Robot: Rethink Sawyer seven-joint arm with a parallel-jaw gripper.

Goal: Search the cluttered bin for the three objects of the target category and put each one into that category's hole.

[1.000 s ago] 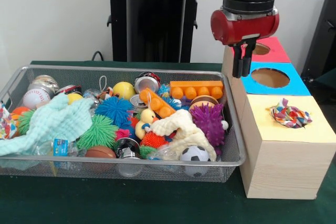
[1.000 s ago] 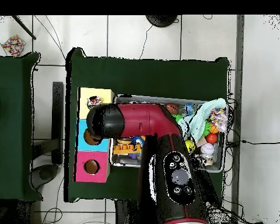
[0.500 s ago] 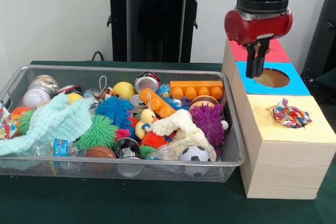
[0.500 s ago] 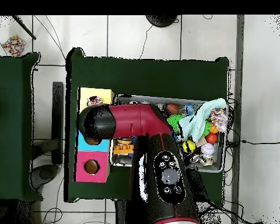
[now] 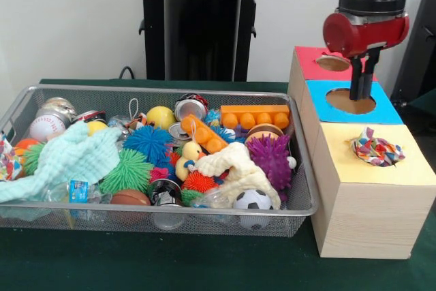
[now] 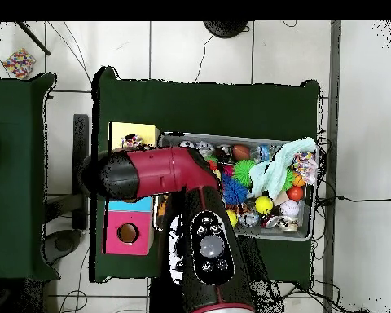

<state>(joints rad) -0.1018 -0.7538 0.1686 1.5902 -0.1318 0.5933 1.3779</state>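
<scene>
My gripper (image 5: 361, 98) hangs over the blue section's round hole (image 5: 351, 101) of the wooden box, its fingers close together and nothing visible between them. The box also has a red section with a hole (image 5: 333, 63) and a yellow section (image 5: 402, 168) whose hole holds a multicoloured cloth (image 5: 375, 150). The wire bin (image 5: 163, 215) beside the box is full of toys: spiky balls, cans, cloths, small sports balls. In the overhead view the arm (image 6: 162, 171) covers the blue section and hides the gripper.
In the bin lie a mint cloth (image 5: 65, 161), a cream cloth (image 5: 238, 168), a purple spiky ball (image 5: 270, 158), an orange brick (image 5: 254, 115), a soccer ball (image 5: 253, 201) and a baseball (image 5: 45, 127). A black stand (image 5: 201, 25) rises behind the bin.
The gripper has travelled sideways from the bin's edge by the box to above the blue hole, keeping its height. The bin's contents have not moved.
</scene>
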